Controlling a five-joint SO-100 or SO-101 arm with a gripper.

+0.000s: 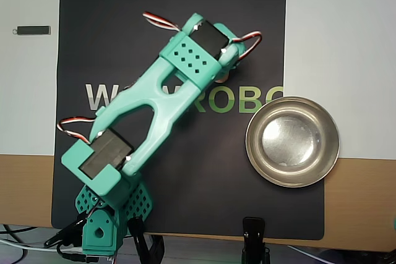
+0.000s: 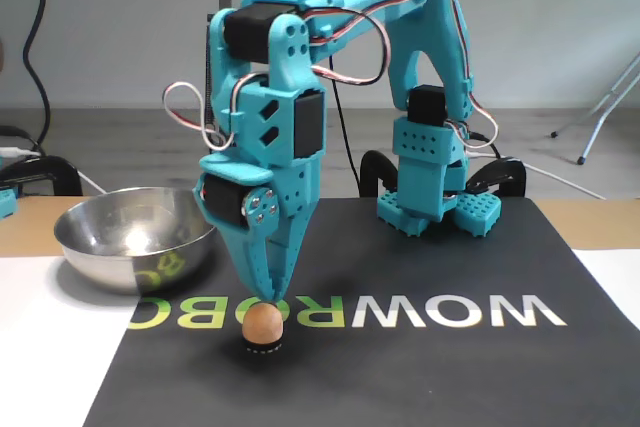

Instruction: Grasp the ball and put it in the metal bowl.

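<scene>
In the fixed view the orange-peach ball [image 2: 262, 326] rests on a small black ring on the dark mat, in front of the printed letters. My teal gripper [image 2: 265, 297] points straight down over it, jaws together and shut, its tip right at the top of the ball and holding nothing. The metal bowl [image 2: 135, 236] stands to the left of the gripper, apart from it, and looks empty. In the overhead view the bowl [image 1: 292, 141] lies at the right edge of the mat, and the arm [image 1: 162, 100] covers the ball and the fingertips.
The black mat [image 2: 420, 367] with WOWROBO lettering lies on a white sheet over the wooden table. The arm's base [image 2: 432, 197] stands at the mat's far edge. A small dark bar [image 1: 33, 29] lies on the white sheet at upper left in the overhead view.
</scene>
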